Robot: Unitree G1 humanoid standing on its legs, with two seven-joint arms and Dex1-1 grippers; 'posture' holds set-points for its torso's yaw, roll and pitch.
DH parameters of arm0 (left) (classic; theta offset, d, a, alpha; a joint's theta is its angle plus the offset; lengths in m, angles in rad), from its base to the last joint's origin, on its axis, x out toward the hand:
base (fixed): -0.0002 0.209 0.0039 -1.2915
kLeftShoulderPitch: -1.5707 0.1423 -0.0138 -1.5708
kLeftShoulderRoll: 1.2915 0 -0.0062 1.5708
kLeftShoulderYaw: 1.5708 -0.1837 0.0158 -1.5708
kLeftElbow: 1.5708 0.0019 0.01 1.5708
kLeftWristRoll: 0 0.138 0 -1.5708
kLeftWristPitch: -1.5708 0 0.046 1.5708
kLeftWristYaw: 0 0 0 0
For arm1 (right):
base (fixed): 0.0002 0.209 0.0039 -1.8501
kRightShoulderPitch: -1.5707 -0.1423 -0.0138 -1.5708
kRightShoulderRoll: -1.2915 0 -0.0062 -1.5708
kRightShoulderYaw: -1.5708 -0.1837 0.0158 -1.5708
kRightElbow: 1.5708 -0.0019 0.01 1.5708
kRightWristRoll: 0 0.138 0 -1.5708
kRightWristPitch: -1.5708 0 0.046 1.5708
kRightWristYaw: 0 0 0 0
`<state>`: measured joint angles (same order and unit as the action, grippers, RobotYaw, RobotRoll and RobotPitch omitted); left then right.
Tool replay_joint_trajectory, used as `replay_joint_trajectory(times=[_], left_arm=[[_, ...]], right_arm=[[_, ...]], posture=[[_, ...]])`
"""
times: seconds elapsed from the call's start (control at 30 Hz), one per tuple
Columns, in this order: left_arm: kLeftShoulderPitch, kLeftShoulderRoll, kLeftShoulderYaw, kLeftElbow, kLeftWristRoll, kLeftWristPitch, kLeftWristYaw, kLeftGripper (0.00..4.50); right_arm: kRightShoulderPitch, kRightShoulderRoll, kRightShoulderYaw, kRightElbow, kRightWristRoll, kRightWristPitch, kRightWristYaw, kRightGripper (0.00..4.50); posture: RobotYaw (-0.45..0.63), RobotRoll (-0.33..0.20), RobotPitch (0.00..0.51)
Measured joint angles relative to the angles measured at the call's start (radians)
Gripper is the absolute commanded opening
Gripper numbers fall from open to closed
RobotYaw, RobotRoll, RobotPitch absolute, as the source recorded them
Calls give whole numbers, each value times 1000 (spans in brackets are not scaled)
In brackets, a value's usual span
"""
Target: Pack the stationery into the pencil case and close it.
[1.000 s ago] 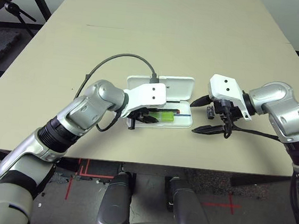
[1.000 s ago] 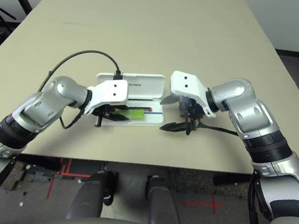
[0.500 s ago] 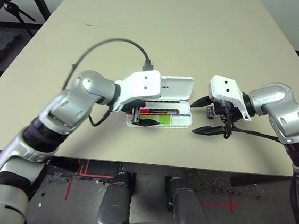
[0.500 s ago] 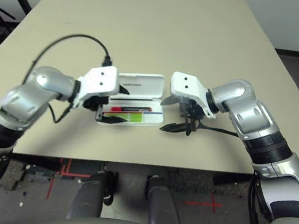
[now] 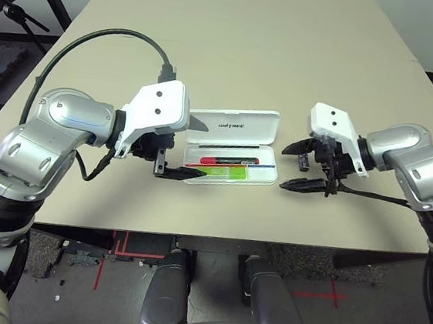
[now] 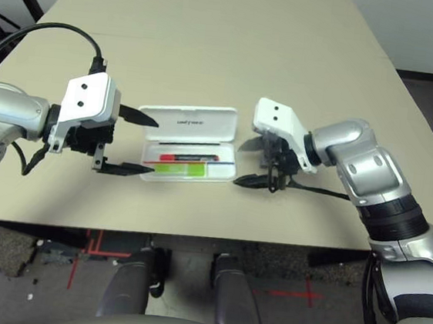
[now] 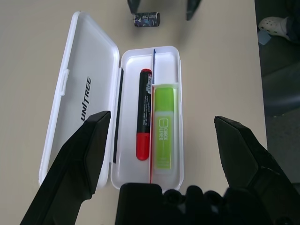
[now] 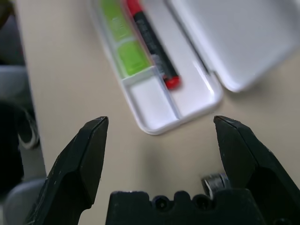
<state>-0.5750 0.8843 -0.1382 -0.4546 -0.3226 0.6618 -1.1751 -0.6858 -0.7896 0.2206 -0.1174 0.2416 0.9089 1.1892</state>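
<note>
**Two items packed, the small dark piece left out on the surface**

The white flat hard-plastic pencil case (image 5: pixel 232 148) lay open on the beige surface (image 5: pixel 236 48), its hinged lid (image 7: pixel 79 108) folded back flat with dark lettering showing. Inside the tray, the black marker with red ends rested beside the lime-green highlighter (image 7: pixel 164 126), each in its own lane either side of a thin divider. One short compartment at the end of the tray nearest the right arm was bare.

The tiny dark grey-silver piece (image 7: pixel 147 19) sat on the surface just beyond that end of the case, near but not touching it.

The left tool (image 5: pixel 173 151) hovered off the opposite end of the case, fingers spread wide and holding nothing. The right tool (image 5: pixel 306 168) hung just beside the small piece, also wide open and empty, one finger either side of where the piece lay.

The step in hand appeared to be picking up that last piece with the right tool. Doing it well would likely mean lowering until the fingertips bracket the piece squarely, since something so small and rounded could roll or squirt out of a skewed pinch. It should then go into the bare end compartment, released low so it does not bounce. Only then should the lid be swung over.
</note>
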Motion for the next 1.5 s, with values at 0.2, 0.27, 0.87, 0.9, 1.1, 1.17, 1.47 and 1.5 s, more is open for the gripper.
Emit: replay_joint_trajectory(times=[0.2,0.27,0.87,0.9,1.1,1.17,1.47,1.5], left_arm=[[0,-5,-31,19,6,-22,0,4465],[-1,-7,-36,29,7,-28,0,4465],[-6,1,-61,41,19,-47,-1,4465],[-6,1,-61,41,19,-46,-1,4465],[-6,2,-62,40,20,-39,0,4465],[-7,2,-64,40,21,-37,0,4465],[-8,1,-69,39,29,-32,0,4500],[-9,1,-69,39,29,-32,0,4500]], right_arm=[[-34,44,-84,7,-6,282,-241,4500],[-50,78,-110,28,-17,348,-321,4500],[-9,285,-154,121,-13,458,-621,4500],[-5,288,-149,121,-11,456,-623,4500],[0,290,-129,125,-11,426,-640,4500],[3,290,-122,130,-11,412,-643,4500],[4,250,-96,164,-9,363,-625,2035],[2,244,-89,166,-9,360,-620,1709]], posture=[[-57,0,164],[-63,0,163],[-32,0,163],[-30,0,164],[-27,0,164],[-27,0,164],[-28,0,166],[-28,0,166]])
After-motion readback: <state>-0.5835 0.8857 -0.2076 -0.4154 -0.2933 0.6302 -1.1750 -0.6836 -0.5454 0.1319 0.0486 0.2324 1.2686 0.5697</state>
